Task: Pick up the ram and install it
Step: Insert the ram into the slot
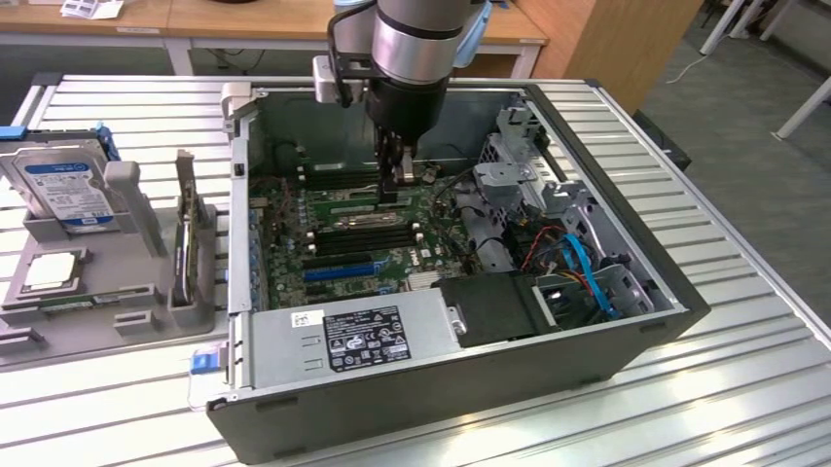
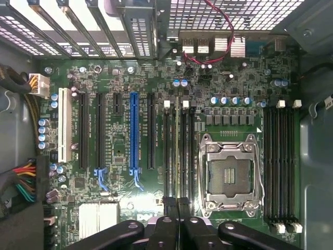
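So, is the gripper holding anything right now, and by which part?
It appears so: the gripper is shut on the ram, pinching its upper long edge.

The exterior view looks down from high up and a fair way back, across the metal table (image 1: 760, 292) into the open computer case (image 1: 429, 413). The wrist view faces straight down, close over the motherboard (image 2: 119, 140), past the gripper (image 2: 177, 201). Both views share that board and its long slots (image 2: 179, 151)

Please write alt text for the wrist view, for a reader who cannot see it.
The shut gripper holds the thin green ram edge-on among black memory slots, beside the empty CPU socket on a green motherboard.
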